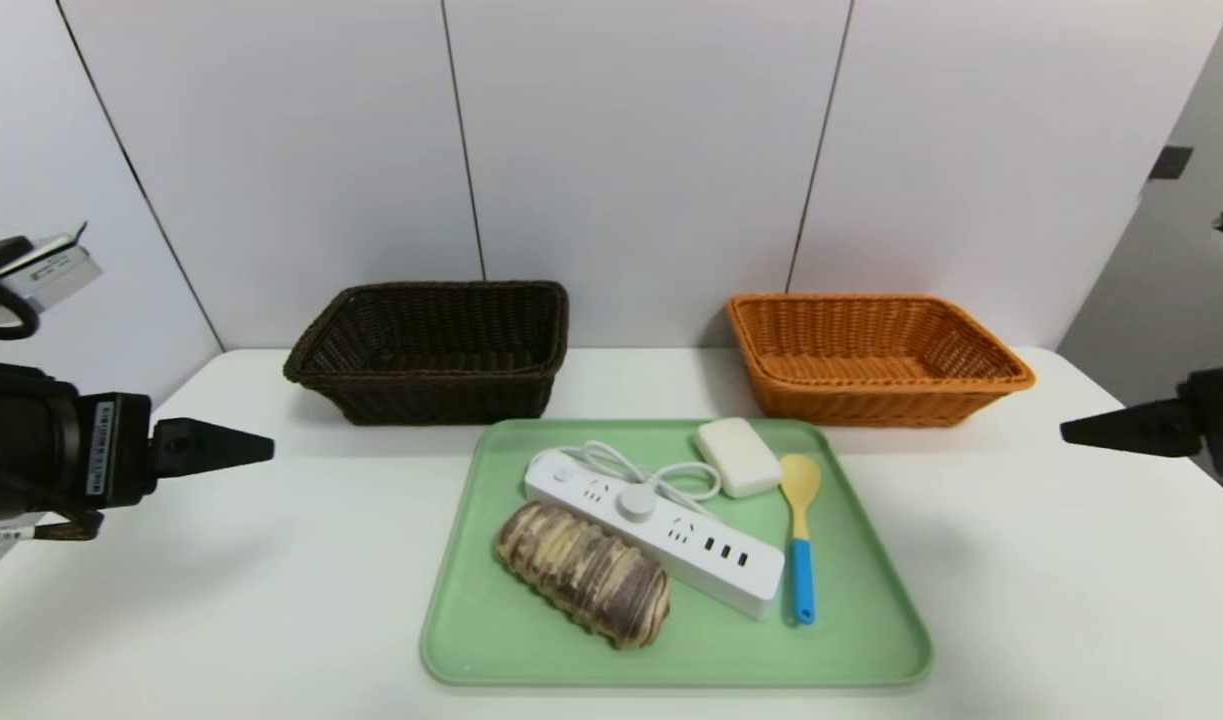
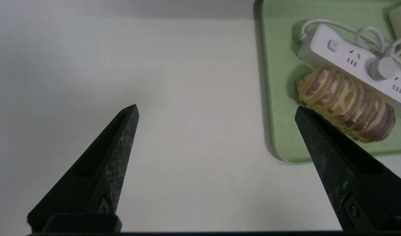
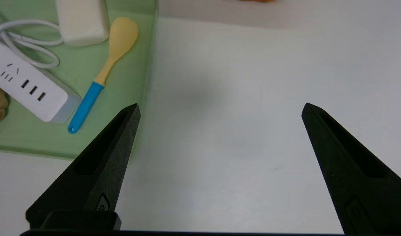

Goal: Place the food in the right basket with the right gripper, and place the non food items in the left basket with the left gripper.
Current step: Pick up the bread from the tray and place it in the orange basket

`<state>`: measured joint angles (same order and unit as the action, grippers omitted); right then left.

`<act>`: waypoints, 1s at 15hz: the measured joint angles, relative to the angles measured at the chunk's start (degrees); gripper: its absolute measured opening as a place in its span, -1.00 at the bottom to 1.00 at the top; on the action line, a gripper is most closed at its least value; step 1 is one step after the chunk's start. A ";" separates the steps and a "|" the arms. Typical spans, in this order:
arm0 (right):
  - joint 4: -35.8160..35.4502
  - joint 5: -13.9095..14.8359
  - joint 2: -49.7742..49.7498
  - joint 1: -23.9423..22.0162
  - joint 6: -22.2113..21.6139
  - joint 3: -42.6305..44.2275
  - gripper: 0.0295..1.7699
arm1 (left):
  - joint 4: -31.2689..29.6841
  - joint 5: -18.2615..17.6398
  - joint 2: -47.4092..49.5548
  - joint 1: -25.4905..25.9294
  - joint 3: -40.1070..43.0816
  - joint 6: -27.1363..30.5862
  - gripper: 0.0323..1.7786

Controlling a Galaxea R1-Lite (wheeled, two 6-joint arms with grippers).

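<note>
With its jaws spread and empty, the black right gripper [image 3: 221, 104] lies to the right of the brown-and-cream ridged loaf [image 1: 584, 575], whose long axis slants; the black left gripper [image 2: 215, 107], also open, is nearer.

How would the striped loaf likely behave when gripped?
The loaf looks bready, so it would probably dent under a hard squeeze. Its ridged surface may give decent grip. Being rounded and oblong, it might roll a little if nudged sideways.

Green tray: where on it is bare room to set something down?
Bare patches: the green tray's near right corner, beyond the blue-handled yellow spoon, and its near left corner, beside the brown striped loaf. Its middle is crowded.
</note>
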<state>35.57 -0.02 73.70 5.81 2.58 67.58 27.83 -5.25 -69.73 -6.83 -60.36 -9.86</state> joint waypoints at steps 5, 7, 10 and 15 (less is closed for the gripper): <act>-2.39 -0.28 9.81 14.99 -1.85 4.99 0.92 | 0.28 -6.34 -4.89 -3.30 -2.10 -0.28 0.90; -3.19 0.02 13.31 21.31 -2.79 7.08 0.92 | 0.30 -6.10 -5.84 -3.61 -1.94 -0.35 0.90; -3.27 0.16 18.13 28.88 -5.45 10.64 0.92 | 0.39 -5.49 -6.49 -3.69 -1.85 -0.37 0.90; -3.27 0.18 25.41 37.34 -7.01 16.15 0.92 | 0.44 -2.68 -7.14 -3.64 -1.39 -0.35 0.90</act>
<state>32.31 0.16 99.11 43.15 -4.43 83.74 28.27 -7.94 -76.87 -10.47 -61.75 -10.22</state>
